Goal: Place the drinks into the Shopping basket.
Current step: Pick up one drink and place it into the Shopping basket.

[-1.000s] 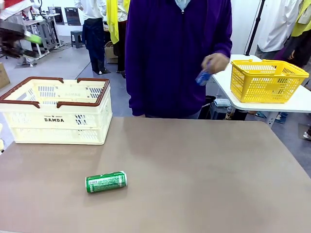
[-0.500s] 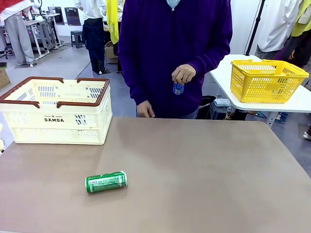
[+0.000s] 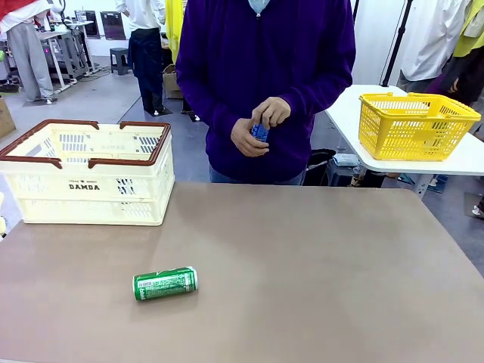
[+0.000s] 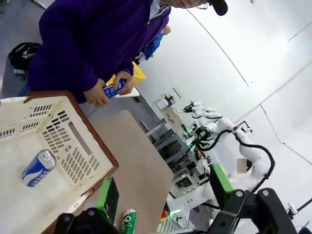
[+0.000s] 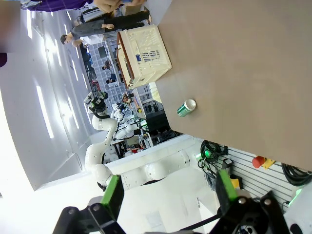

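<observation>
Brown desk (image 3: 318, 257), busy hall behind. Green can (image 3: 165, 283) on side, front left, well apart from Shopping basket (image 3: 45, 200); blue can (image 4: 38, 167) inside; second blue can (image 3: 259, 131) in person's hands (image 3: 243, 141). Light, stiff, slick, prone to roll: clamp across mid-body. Left and right jaws apart, empty.

- The left gripper (image 4: 163, 191) is hanging with its jaws spread wide, the green pads (image 4: 106, 194) facing each other across an open gap
- The right gripper (image 5: 168, 191) is showing the same pose, its jaws fully apart and gripping nothing
- The person is standing at the far side with both elbows bent and forearms drawn in across the body
- The person's hands (image 3: 257, 128) are meeting in front of the belly, the upper one curling its fingers over the lower one
</observation>
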Tool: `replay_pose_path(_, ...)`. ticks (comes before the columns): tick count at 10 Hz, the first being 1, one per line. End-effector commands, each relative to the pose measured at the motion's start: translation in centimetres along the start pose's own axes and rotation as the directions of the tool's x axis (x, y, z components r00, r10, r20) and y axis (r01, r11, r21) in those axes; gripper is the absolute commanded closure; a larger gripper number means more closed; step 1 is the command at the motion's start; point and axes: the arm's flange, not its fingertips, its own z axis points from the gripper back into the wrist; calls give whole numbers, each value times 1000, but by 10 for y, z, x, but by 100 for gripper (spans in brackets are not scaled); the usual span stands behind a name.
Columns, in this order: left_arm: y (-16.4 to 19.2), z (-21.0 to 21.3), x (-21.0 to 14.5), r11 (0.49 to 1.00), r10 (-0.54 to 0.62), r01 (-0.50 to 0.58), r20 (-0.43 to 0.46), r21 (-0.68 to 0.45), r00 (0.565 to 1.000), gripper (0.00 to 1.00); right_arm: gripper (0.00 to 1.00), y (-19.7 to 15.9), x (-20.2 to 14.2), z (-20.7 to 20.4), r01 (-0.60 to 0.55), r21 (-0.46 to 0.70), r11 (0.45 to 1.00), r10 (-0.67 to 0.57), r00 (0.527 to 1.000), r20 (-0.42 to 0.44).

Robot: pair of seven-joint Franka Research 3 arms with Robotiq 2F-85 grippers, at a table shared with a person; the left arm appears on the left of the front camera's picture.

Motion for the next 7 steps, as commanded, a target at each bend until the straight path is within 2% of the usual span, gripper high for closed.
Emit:
replay_pose_path(1,-2,-1,-7,1000,14,-14,-1,8,1000,0,0,5,-1,2,12,0,1000,-12,1000,-3)
replay_pose_path(7,2,0,-3,1000,8,-8,2,-2,1000,0,0,5,-1,2,12,0,1000,-12,1000,-3)
